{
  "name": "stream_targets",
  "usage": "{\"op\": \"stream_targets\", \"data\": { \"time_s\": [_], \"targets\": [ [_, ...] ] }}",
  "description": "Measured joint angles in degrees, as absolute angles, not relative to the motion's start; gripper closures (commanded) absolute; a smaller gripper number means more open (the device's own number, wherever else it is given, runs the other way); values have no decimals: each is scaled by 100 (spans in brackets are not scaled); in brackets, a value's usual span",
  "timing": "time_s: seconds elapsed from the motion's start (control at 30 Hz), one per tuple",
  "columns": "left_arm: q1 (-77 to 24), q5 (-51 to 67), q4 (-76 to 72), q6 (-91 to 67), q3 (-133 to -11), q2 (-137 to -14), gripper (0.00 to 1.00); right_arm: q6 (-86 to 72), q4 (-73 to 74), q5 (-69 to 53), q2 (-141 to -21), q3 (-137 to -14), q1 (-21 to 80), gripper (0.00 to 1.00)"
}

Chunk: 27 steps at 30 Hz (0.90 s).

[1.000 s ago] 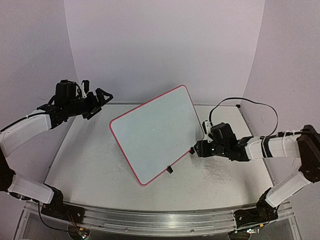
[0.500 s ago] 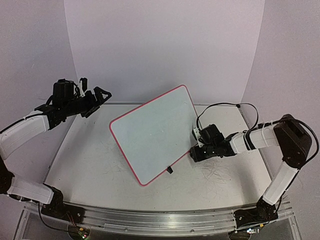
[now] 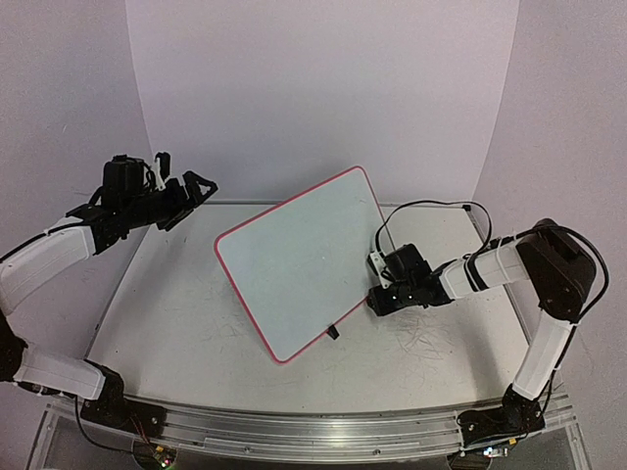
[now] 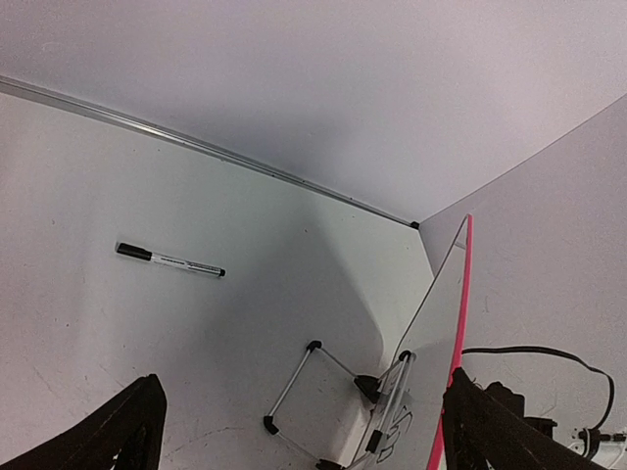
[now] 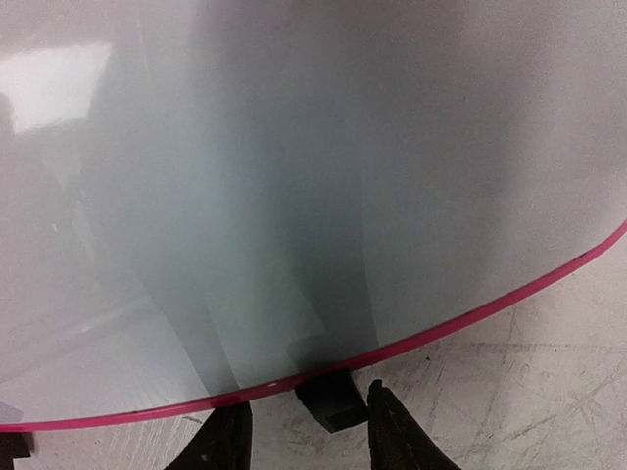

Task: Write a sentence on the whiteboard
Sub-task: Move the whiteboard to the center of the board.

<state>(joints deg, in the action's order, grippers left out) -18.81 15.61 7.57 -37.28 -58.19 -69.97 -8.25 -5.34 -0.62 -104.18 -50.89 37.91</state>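
Whiteboard (image 3: pixel 299 259): propped mid-table, blank (no sentence yet).
Right gripper (image 5: pixel 309 431): moved in to its lower edge, fingers narrowing around the clip foot (image 5: pixel 328 397), unclamped.
Left gripper (image 3: pixel 191 191): wide apart, empty.
Meaning: steadying likely precedes writing.

A robot test lab

A left arm (image 3: pixel 44 259) and a right arm (image 3: pixel 480 270) are bolted to a metal rail (image 3: pixel 313 428) by a scratched white table (image 3: pixel 167 323), and plain pale walls (image 3: pixel 323 98) are set around it.
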Motion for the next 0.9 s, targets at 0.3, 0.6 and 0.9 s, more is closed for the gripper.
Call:
{"op": "stream_targets", "data": {
  "time_s": [0.3,0.6,0.9],
  "targets": [
    [-1881,1517,760,-3691,-5819,-6885,0,-959,-860,560,-10439,-4989,3889,90],
    [-1881,1464,783,-3413,-5820,-6786,1,-1319,-1291,1181,-10359,-4640,4154,100],
    [-1881,1377,1068,-3062,-5822,-6788,0,-2425,-838,1601,-9861,-4215,4352,100]
  ]
}}
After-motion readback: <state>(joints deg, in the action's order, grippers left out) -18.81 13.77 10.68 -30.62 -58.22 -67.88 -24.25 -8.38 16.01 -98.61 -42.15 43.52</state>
